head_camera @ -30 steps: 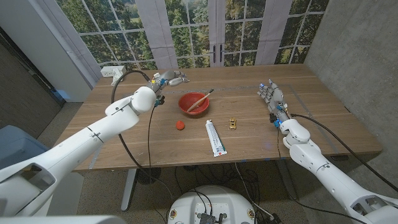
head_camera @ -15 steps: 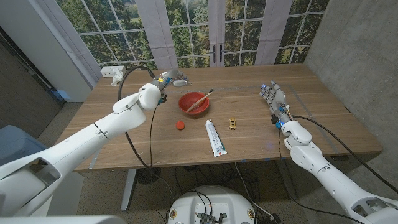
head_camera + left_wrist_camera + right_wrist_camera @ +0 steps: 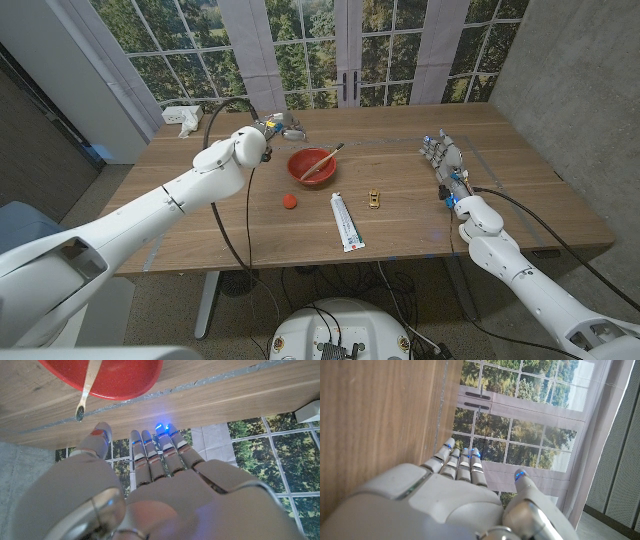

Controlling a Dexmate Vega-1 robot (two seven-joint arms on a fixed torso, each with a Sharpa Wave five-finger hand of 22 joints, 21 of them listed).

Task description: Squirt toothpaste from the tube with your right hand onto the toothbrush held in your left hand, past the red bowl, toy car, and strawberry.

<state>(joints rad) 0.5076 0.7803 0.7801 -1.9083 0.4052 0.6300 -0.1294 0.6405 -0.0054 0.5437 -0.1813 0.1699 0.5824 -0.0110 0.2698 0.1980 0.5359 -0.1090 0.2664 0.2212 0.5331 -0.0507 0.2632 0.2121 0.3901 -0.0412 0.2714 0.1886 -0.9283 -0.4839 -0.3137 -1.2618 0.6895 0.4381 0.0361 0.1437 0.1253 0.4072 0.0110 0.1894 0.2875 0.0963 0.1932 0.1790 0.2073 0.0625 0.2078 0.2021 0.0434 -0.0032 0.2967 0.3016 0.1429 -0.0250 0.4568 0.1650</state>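
A red bowl (image 3: 312, 166) stands mid-table with the toothbrush (image 3: 330, 155) lying in it, one end over the far rim. My left hand (image 3: 281, 127) hovers just beyond the bowl's far left side, fingers partly bent and holding nothing. In the left wrist view the bowl (image 3: 107, 377) and toothbrush (image 3: 88, 387) sit just past my left hand (image 3: 150, 475). A strawberry (image 3: 289, 201), a white toothpaste tube (image 3: 346, 221) and a yellow toy car (image 3: 373, 198) lie nearer the front edge. My right hand (image 3: 444, 158) stands far right, fingers extended, empty; the right wrist view shows that hand (image 3: 455, 490) beside bare wood.
A white box (image 3: 182, 115) sits at the table's back left corner. Tape lines (image 3: 478, 158) mark the wood near my right hand. Windows and curtains stand behind the table. Cables loop above my left arm.
My left hand has drifted a little to the right, closer to the bowl's far side. The right hand has barely shifted. The bowl, toothbrush, tube, car and strawberry have stayed put.
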